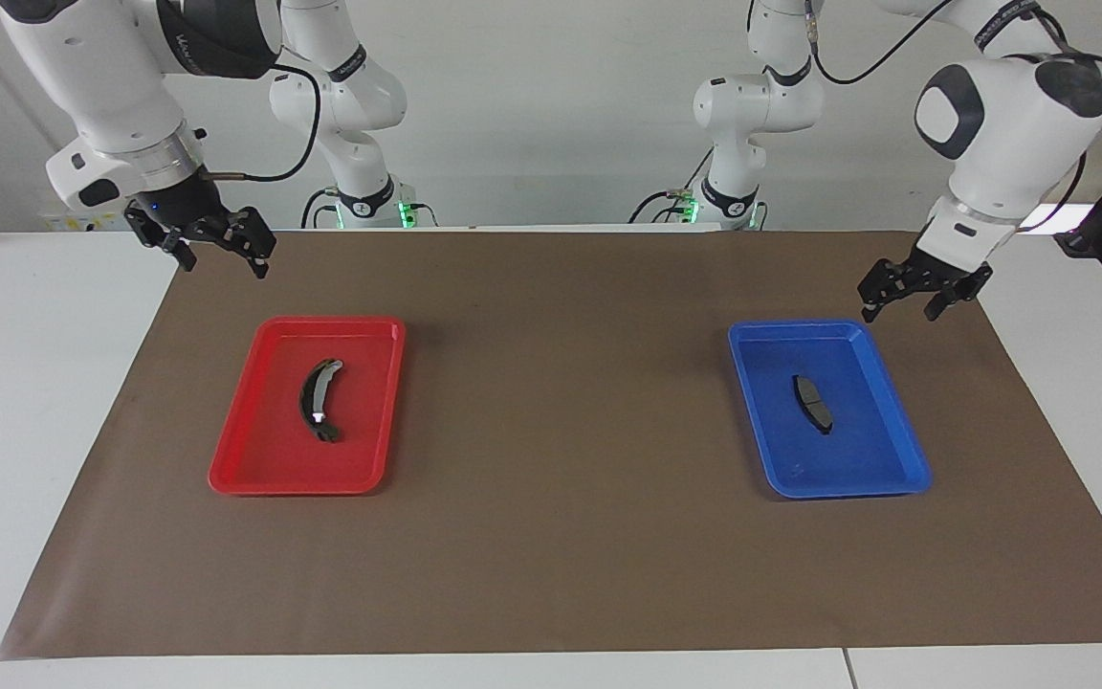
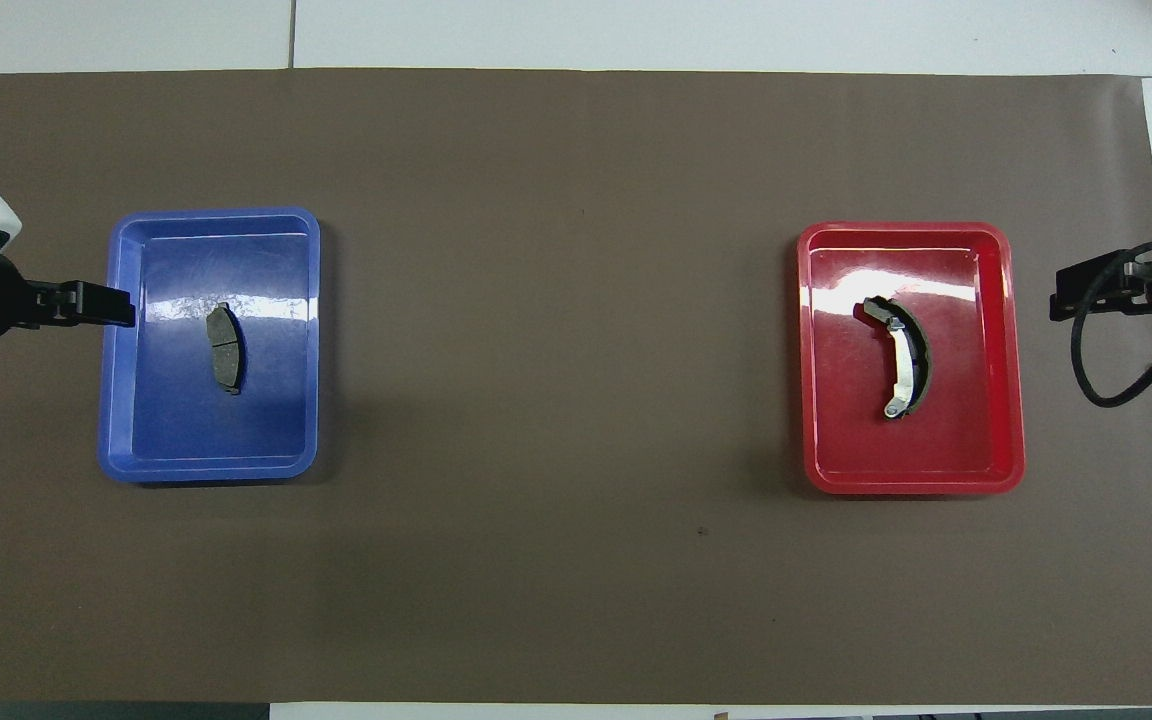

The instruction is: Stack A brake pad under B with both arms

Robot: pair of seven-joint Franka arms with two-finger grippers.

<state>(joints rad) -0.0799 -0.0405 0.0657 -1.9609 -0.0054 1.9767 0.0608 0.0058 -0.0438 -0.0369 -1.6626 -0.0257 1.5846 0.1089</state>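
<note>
Pad A (image 1: 812, 403) lies flat in the middle of the blue tray (image 1: 905, 457), toward the left arm's end of the table, untouched. Pad B (image 1: 319, 400), the long crescent with its silvery mark, lies in the red tray (image 1: 235, 469) toward the right arm's end, well apart from A. Both rest on the brown mat (image 1: 561, 536).

The left gripper (image 1: 907, 301) hangs with fingers spread wide and empty, just over the blue tray's outer edge. The right gripper (image 1: 221, 254) is also wide open and empty; it waits over the mat's edge, clear of the red tray.

By my reading this is the opening reach: nothing is lifted yet. Next, the left gripper needs to come over A, line its fingers across the pad's narrow width, and descend low enough to pinch so thin a piece.
</note>
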